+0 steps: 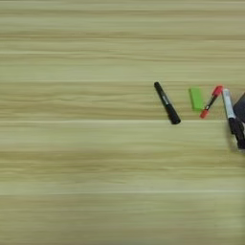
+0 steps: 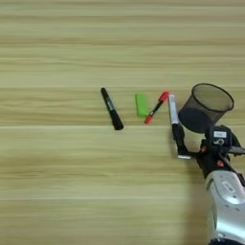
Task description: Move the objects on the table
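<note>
On the table (image 2: 72,167), a row of objects lies right of the middle. A black marker (image 2: 111,109) lies furthest left, then a small green block (image 2: 141,104), then a red-capped pen (image 2: 156,107). A silver-grey marker (image 2: 173,111) points its black cap toward me. The black wire-mesh pen cup (image 2: 210,107) sits just right of it, open rim toward the upper right. My right gripper (image 2: 187,152) reaches in from the lower right on its silver forearm (image 2: 225,201). Its tip is at the cap end of the silver-grey marker.
Bare wood planks stretch across the left half (image 1: 72,143) and the far side of the table. The forearm fills the bottom right corner, close under the pen cup.
</note>
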You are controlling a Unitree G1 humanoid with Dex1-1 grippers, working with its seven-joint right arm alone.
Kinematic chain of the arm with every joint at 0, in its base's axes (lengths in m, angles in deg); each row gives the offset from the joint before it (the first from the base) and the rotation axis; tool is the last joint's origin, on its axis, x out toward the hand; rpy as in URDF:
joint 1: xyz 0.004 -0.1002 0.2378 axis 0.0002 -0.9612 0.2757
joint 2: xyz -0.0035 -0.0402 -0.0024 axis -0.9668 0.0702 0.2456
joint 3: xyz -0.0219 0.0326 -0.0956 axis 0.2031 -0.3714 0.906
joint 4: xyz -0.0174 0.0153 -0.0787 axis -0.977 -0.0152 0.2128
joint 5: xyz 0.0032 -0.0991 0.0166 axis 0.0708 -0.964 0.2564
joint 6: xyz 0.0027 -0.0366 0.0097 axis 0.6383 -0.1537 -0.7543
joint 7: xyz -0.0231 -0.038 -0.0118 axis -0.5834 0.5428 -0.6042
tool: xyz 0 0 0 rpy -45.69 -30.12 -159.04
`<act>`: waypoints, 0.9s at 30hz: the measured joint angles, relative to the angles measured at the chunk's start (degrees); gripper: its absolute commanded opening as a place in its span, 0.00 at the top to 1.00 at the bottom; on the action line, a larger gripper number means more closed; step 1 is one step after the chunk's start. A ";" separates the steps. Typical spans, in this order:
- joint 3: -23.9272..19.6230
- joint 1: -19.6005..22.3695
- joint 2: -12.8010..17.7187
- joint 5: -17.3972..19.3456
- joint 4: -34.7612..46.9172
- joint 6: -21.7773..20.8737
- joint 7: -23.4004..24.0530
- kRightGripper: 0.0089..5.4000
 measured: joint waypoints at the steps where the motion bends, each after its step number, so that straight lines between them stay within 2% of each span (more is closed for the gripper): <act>1: -0.01 -0.41 -0.11 0.00 0.68 0.47 0.03 0.00; 10: 1.88 -3.81 -3.09 0.00 10.47 5.16 -0.26 0.00; 18: 5.08 -5.97 -4.87 -0.02 17.26 7.49 -1.61 0.00; 24: 6.86 -5.65 -6.24 -0.10 21.44 7.70 -1.51 0.00; 27: 7.96 -4.20 -6.32 -0.31 22.09 7.76 -1.52 0.00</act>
